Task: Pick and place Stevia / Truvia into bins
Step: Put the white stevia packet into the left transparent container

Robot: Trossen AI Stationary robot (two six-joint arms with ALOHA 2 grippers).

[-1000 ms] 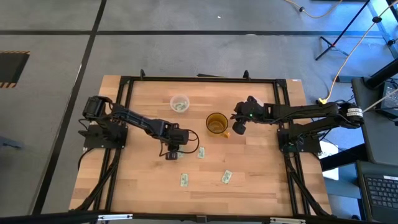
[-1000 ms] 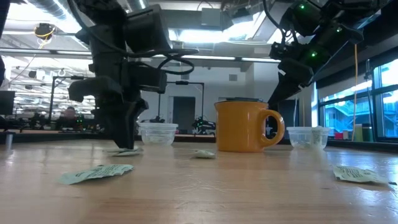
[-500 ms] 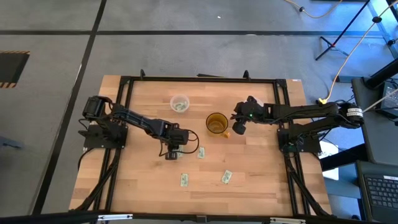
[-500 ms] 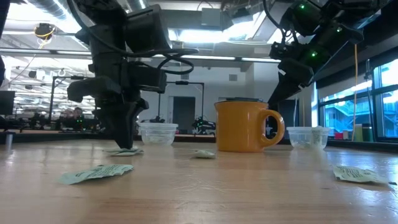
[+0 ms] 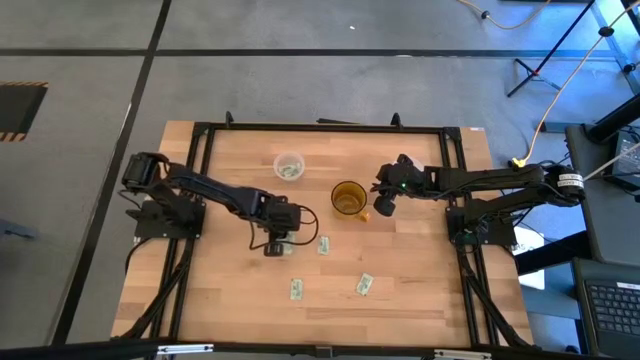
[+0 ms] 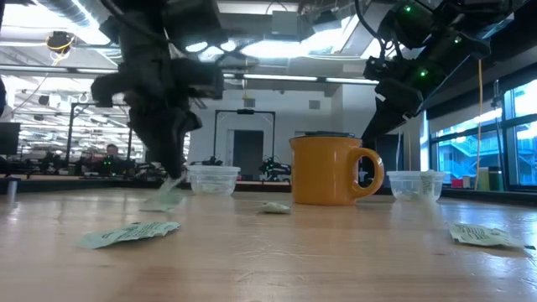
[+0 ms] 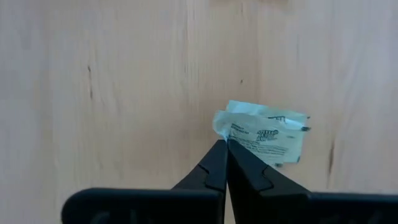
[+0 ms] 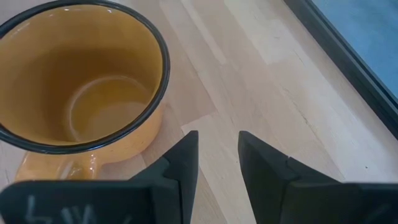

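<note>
My left gripper [image 7: 225, 144] is shut on one white-and-green Stevia packet [image 7: 264, 132] just above the table's middle [image 5: 277, 243]. In the low view the packet [image 6: 165, 196] slants down below the fingers. Three more packets lie flat on the wood [image 5: 323, 245] [image 5: 296, 289] [image 5: 364, 285]. One clear bin cup [image 5: 289, 166] stands toward the far side with packets inside. A second clear cup [image 6: 417, 184] shows only in the low view. My right gripper [image 8: 217, 146] is open, beside the amber mug [image 8: 81, 81], and touches nothing. My left gripper pinches the packet between its two fingertips at one short edge [image 7: 229, 138], coming from above and pointing down. The packet hangs tilted below the fingers [image 6: 174, 174]. Its lower end [image 6: 159, 205] is close to the table; whether it touches, I cannot tell.
The amber mug [image 5: 348, 198] stands between the two arms, its handle toward my right gripper [image 5: 385, 200]. A black frame [image 5: 320, 127] runs round the table. Bare wood lies along the near edge, around the loose packets.
My left gripper has shut and risen from the table. The packet, which lay flat under the fingers, is now raised by its pinched edge and hangs tilted. The right arm has kept still.
</note>
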